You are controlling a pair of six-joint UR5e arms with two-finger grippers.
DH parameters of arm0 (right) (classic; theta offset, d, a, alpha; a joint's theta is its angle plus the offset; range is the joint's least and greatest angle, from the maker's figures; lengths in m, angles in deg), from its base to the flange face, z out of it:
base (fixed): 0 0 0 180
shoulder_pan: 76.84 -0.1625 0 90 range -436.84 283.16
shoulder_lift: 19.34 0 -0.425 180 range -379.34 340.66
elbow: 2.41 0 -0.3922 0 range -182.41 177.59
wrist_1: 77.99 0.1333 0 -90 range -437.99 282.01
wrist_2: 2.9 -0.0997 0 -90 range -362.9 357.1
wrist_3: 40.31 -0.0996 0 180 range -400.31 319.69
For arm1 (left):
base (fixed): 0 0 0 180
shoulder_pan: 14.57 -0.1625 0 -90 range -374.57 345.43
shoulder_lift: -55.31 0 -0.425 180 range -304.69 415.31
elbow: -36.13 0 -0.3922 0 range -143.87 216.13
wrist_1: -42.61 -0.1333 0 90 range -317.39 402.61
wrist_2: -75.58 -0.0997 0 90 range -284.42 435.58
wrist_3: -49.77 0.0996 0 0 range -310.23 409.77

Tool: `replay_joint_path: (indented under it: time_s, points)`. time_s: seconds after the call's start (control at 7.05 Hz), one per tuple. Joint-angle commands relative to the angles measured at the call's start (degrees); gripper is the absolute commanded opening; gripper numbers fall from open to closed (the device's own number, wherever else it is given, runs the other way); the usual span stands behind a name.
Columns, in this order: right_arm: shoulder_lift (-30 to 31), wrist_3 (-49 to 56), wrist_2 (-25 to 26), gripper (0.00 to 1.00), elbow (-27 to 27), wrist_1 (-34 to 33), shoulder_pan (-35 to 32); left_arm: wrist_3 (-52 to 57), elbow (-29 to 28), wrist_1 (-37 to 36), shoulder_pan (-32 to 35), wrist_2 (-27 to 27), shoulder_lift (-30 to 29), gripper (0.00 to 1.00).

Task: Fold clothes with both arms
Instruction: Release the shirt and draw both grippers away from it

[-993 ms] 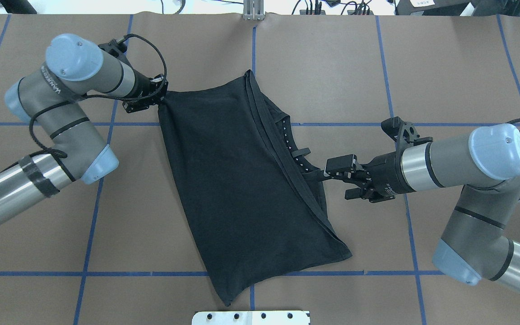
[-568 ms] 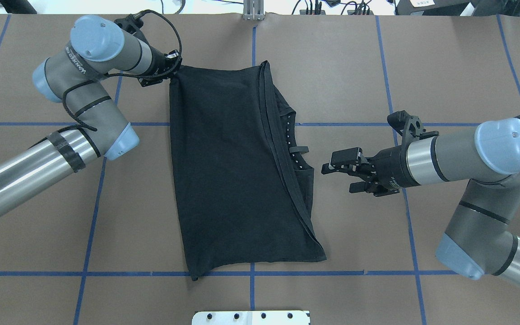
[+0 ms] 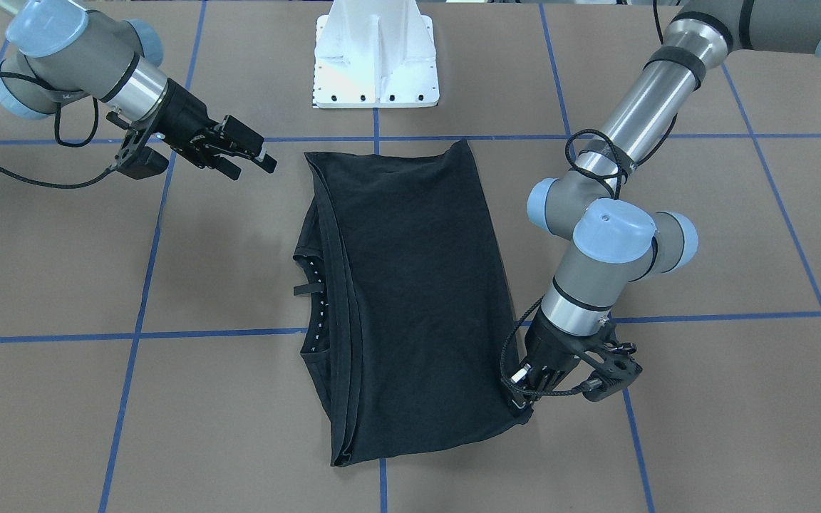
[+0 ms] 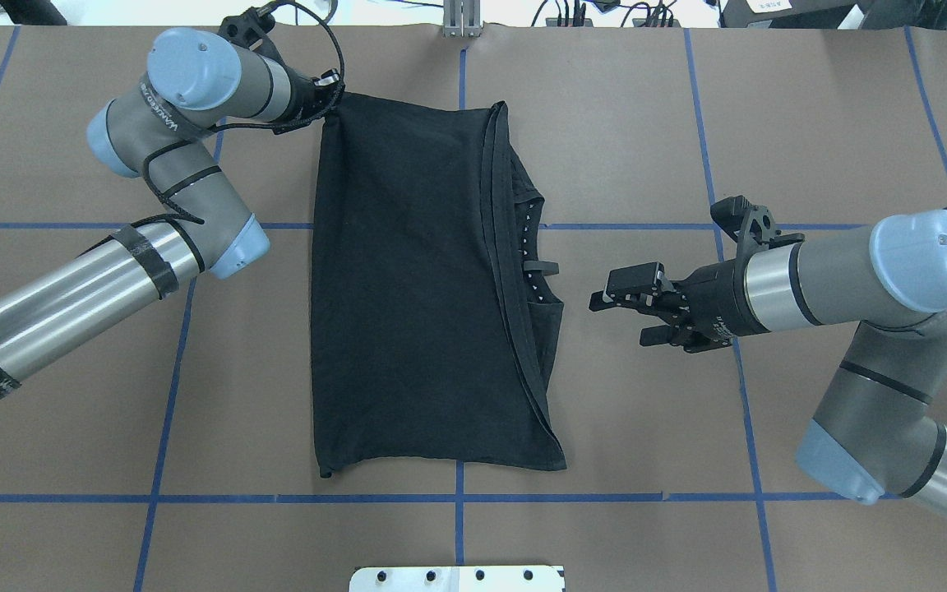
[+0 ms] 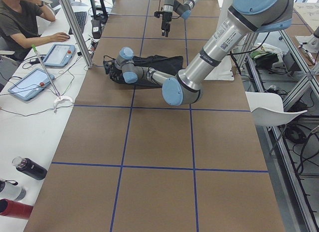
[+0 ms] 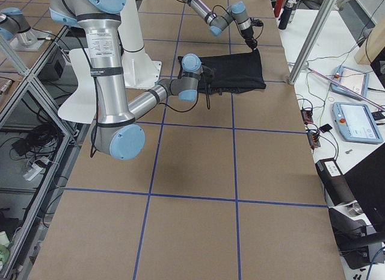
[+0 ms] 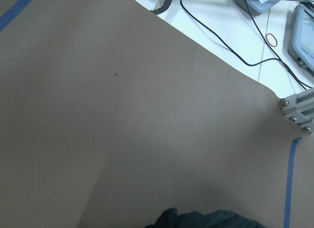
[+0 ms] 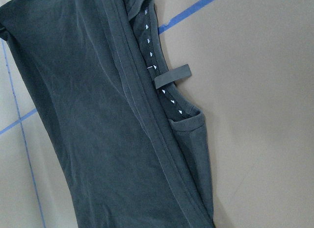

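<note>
Fabric of the black T-shirt (image 4: 416, 288) looks soft, light and limp. It lies folded lengthwise on the table (image 4: 687, 411). The left gripper (image 4: 324, 97) pinches its far corner; the right gripper (image 4: 625, 316) hangs spread beside the collar (image 4: 533, 247). Corners and hems likely give the surest hold.

In the overhead view the T-shirt (image 4: 416, 288) lies in the middle of the table (image 4: 810, 123), with the left gripper (image 4: 327, 97) at its upper left corner, the right gripper (image 4: 621, 319) right of centre and apart from its right edge, and the base plate (image 4: 457, 578) below it at the bottom edge.
</note>
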Motion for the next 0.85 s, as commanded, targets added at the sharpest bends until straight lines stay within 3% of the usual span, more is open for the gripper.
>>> replay_joint_path:
  time_s: [0.0, 0.14, 0.57, 0.71]
  points:
    - [0.2, 0.1, 0.0, 1.00, -0.1, 0.1, -0.3, 0.1, -0.9, 1.3, 0.0, -0.8, 0.0, 0.55]
    - [0.4, 0.5, 0.2, 1.00, -0.1, 0.3, -0.4, 0.2, -0.4, 1.6, 0.0, -1.5, -0.2, 1.00]
    - [-0.2, 6.5, 0.1, 1.00, -0.1, -0.4, -1.9, 3.0, 2.5, 1.2, 1.8, -1.2, 0.6, 1.00]
    - [-0.6, 10.9, 1.3, 1.00, 0.1, -4.7, -1.9, 3.1, 6.4, 1.1, 1.8, -0.9, 3.4, 1.00]
